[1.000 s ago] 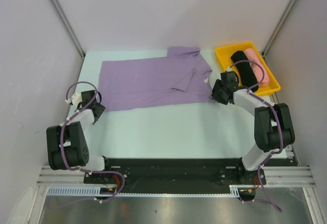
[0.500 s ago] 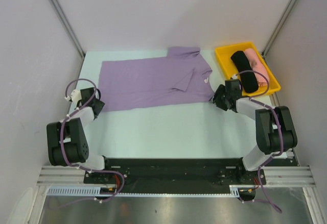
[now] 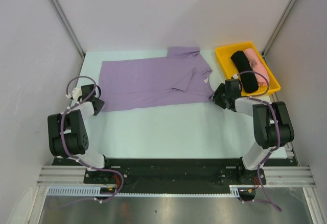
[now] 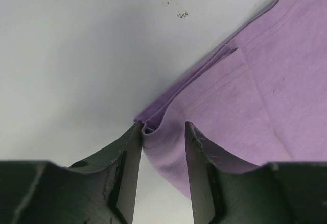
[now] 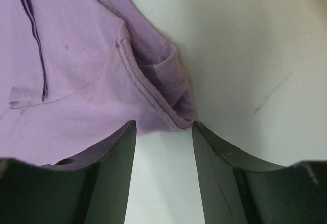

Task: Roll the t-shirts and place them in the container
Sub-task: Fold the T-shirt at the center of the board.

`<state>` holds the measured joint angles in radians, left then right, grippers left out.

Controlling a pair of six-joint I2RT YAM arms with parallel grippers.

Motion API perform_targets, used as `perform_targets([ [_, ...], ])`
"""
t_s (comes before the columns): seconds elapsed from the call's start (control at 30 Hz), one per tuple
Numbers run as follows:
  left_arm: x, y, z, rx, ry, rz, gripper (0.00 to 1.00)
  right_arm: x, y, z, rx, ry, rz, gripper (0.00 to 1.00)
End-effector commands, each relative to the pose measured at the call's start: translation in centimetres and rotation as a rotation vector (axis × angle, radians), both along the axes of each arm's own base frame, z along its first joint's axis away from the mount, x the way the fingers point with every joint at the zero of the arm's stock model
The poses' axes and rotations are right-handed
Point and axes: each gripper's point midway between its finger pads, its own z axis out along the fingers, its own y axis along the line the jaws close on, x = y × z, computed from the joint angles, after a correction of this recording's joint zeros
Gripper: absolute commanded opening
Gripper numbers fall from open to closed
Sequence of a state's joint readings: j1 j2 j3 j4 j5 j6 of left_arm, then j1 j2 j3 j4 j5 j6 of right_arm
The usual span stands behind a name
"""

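Observation:
The lavender t-shirt (image 3: 153, 83) lies spread flat across the far half of the table, folded lengthwise, with a sleeve at the back right. My left gripper (image 3: 97, 104) is at its near left corner. In the left wrist view the jaws (image 4: 163, 126) stand apart astride that corner of the t-shirt (image 4: 245, 96), and a small fold is bunched against the left finger. My right gripper (image 3: 214, 95) is at the near right corner. It is open (image 5: 164, 123), with the hemmed corner of the t-shirt (image 5: 76, 71) just at its fingertips and bare table between the fingers.
A yellow tray (image 3: 223, 60) stands at the back right, close behind the right arm. It holds a black cloth roll (image 3: 244, 71) and a pink one (image 3: 255, 63). White walls and metal posts enclose the table on both sides.
My left gripper has slid in onto the shirt's left corner and its jaws have narrowed. The right gripper has shifted slightly at the right corner. The shirt lies as before.

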<state>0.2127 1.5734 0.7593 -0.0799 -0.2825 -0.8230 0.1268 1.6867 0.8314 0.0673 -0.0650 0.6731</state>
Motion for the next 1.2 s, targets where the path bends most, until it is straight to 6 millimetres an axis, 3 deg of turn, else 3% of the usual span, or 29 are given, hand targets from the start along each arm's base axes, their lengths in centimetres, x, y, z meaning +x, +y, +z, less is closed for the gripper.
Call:
perform_targets([
  [0.0,1.3,0.4,1.0,-0.015,-0.026,0.016,0.40,0.6,-0.8,-1.2,-0.026,-0.003,-0.031,0.52],
  [0.1,1.3,0.4,0.8,-0.018,-0.009,0.015,0.32,1.0,-0.9,-1.5,-0.033,-0.007,-0.034,0.47],
  [0.17,1.2,0.4,0.7,-0.016,-0.005,0.014,0.24,1.2,-0.9,-1.5,-0.038,-0.009,-0.033,0.39],
  [0.2,1.2,0.5,0.8,-0.009,-0.006,0.018,0.12,1.3,-1.1,-1.6,-0.049,-0.009,-0.035,0.35],
  [0.27,0.9,0.7,1.2,0.006,-0.004,0.017,0.01,1.5,-1.2,-1.4,-0.061,-0.009,-0.034,0.21],
  [0.37,0.2,1.3,1.8,0.048,0.011,0.030,0.00,1.8,-1.3,-0.2,-0.071,-0.013,-0.026,0.01],
  [0.43,-0.7,1.7,1.9,0.073,0.041,0.041,0.00,1.6,-1.7,1.1,-0.088,-0.025,-0.042,0.00],
  [0.53,-2.4,2.3,2.8,0.116,0.071,0.067,0.00,-0.4,-2.6,1.0,-0.128,0.037,-0.048,0.00],
  [0.8,-8.3,2.5,4.1,0.182,0.102,0.103,0.00,-7.0,-3.7,3.4,-0.132,0.069,-0.069,0.00],
  [0.87,-9.7,2.2,3.5,0.180,0.119,0.103,0.00,-9.5,-4.0,2.8,-0.133,0.112,-0.072,0.00],
  [0.9,-10.3,2.1,3.4,0.179,0.125,0.106,0.00,-10.1,-4.1,3.8,-0.123,0.083,-0.083,0.00],
  [0.97,-11.6,1.8,3.3,0.179,0.121,0.112,0.00,-12.5,-4.5,2.9,-0.116,0.132,-0.092,0.00],
  [1.03,-12.8,1.7,3.4,0.177,0.117,0.135,0.00,-13.8,-4.5,3.7,-0.085,0.108,-0.110,0.00],
  [1.17,-15.8,1.4,2.0,0.177,0.155,0.174,0.00,-17.3,-4.3,2.2,-0.039,0.177,-0.137,0.00],
])
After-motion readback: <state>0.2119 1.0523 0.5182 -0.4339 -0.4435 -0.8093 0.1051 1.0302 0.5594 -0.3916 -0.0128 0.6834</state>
